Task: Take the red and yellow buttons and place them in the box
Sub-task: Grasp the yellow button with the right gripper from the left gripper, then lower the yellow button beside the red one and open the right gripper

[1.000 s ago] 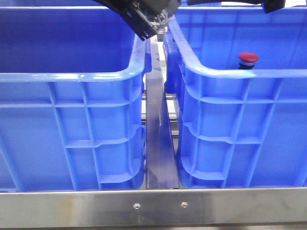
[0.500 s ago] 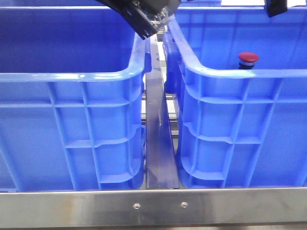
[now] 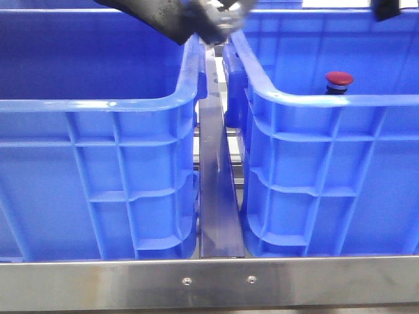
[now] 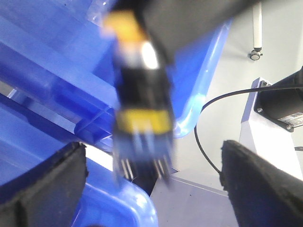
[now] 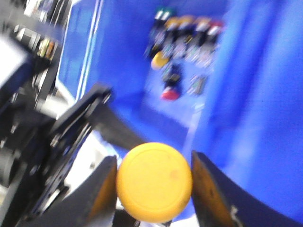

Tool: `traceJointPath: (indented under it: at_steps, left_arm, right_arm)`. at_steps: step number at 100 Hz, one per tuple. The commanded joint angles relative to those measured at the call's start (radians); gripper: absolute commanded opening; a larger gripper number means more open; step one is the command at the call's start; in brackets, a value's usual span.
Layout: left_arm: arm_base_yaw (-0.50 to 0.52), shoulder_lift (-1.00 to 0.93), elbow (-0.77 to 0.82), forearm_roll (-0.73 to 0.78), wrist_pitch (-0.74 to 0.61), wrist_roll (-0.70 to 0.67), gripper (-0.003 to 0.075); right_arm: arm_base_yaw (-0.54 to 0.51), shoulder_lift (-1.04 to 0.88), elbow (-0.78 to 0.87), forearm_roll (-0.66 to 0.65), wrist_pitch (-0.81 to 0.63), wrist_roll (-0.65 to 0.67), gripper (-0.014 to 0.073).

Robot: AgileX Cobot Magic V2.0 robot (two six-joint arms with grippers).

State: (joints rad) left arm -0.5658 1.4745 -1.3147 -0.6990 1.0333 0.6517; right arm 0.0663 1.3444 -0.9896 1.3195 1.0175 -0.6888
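Note:
My right gripper is shut on the yellow button, whose cap faces the right wrist camera between both fingers. The red button stands upright inside the right blue crate, apart from both grippers. My left gripper is wide open, its fingers far apart. In that gap a blurred yellow-capped button shows pins-first, touching neither finger, with a dark mass over its cap. The left blue crate looks the same; I cannot tell which is the box.
A metal rail runs between the two crates, and a steel bar crosses the front. Several more buttons lie at the far end of the left crate. My left arm hangs over the inner rims.
In the front view my left arm has shifted left and up over the rims. My right gripper has slid further into the top right corner. The red button has not moved.

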Motion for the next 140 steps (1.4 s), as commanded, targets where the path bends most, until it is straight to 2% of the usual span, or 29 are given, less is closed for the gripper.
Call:
traceJointPath:
  at_steps: [1,16,28,40,51,71,88,107,140]
  left_arm:
    - [-0.009,-0.033,-0.027,-0.056,-0.005,0.004,0.0555]
    - [-0.009,-0.033,-0.027,-0.056,0.010,0.004,0.0554]
    - [-0.009,-0.033,-0.027,-0.056,0.010,0.004,0.0554]
    - [-0.009,-0.033,-0.027,-0.056,0.010,0.004,0.0554]
    - [-0.009,-0.033,-0.027,-0.056,0.010,0.004,0.0554]
    - [-0.009,-0.033,-0.027,-0.056,0.010,0.004,0.0554]
    - [-0.009,-0.033,-0.027,-0.056,0.010,0.004,0.0554]
    - [-0.009,-0.033,-0.027,-0.058,0.010,0.004,0.0554]
    - [-0.009,-0.033,-0.027,-0.058,0.010,0.004,0.0554]
  right_arm:
    - [-0.077,-0.032,-0.034,0.070,0.039,-0.028,0.0169]
    - [-0.234,-0.032,-0.035,0.070,0.053,-0.052,0.0169]
    - [-0.330,-0.032,-0.035,0.067,0.026,-0.224,0.0169]
    - [-0.368,-0.032,-0.035,0.035,-0.057,-0.383,0.0169]
    - [-0.366,-0.032,-0.034,-0.047,-0.200,-0.463,0.0169]
    - [-0.365,-0.029,-0.033,-0.153,-0.457,-0.476,0.0169]
    - [-0.352,0.015,-0.033,-0.154,-0.592,-0.476,0.0169]
    - [-0.280,0.091,-0.035,-0.153,-0.768,-0.479,0.0169]
    - [-0.184,0.234,-0.124,-0.153,-0.825,-0.535,0.0169]
